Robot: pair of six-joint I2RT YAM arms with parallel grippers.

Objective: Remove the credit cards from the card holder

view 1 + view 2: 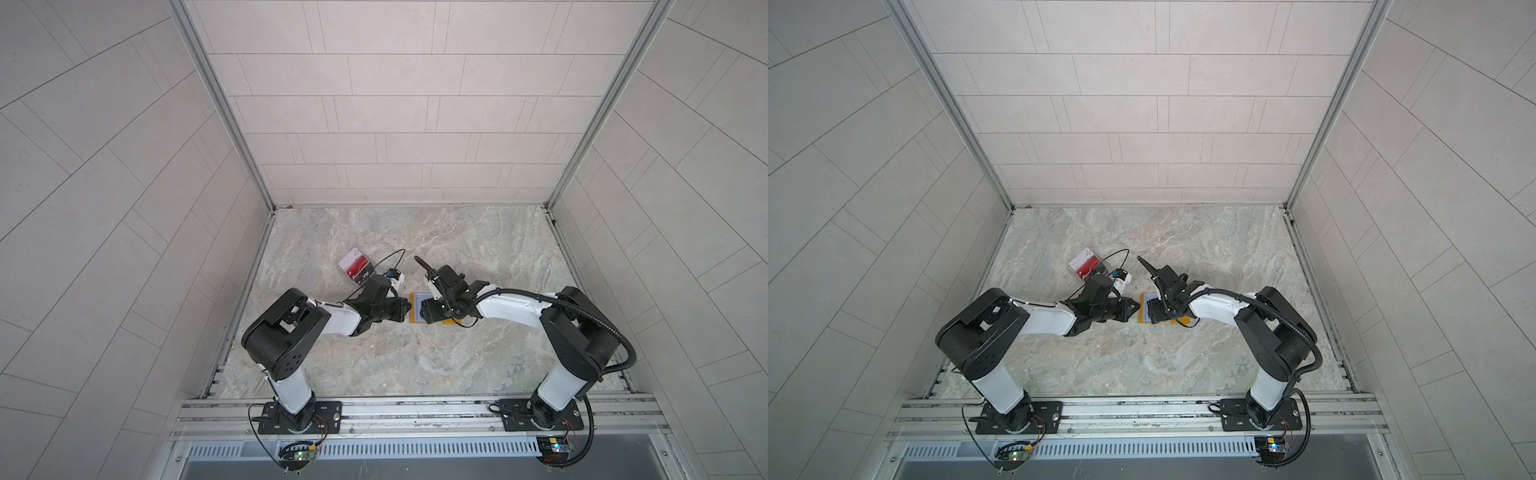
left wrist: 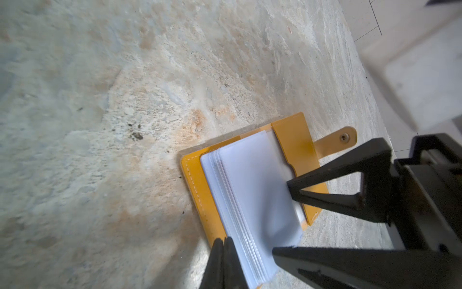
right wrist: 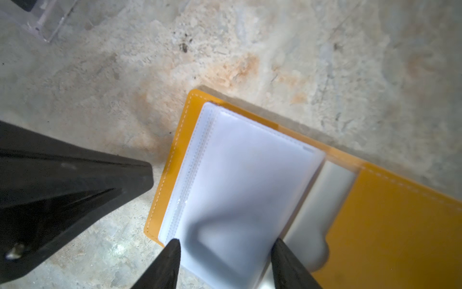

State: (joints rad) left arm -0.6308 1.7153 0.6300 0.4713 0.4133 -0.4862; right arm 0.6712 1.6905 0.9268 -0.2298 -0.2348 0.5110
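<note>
The mustard-yellow card holder (image 2: 197, 180) lies open on the marble floor, its clear sleeves (image 3: 245, 180) fanned up with no card showing in them. My left gripper (image 2: 223, 246) is shut, its tips close to the holder's yellow edge beside the sleeves. My right gripper (image 3: 226, 244) is open, one fingertip (image 3: 175, 246) on each side of the top sleeve. In both top views the two grippers meet over the holder (image 1: 414, 319). The credit cards (image 1: 358, 266), red and whitish, sit in a clear box behind the left arm.
The clear plastic box (image 1: 1086, 266) stands at the back left of the holder, and one corner of it (image 3: 50, 22) shows in the right wrist view. The holder's snap tab (image 2: 337, 140) sticks out on the floor. Tiled walls enclose the floor.
</note>
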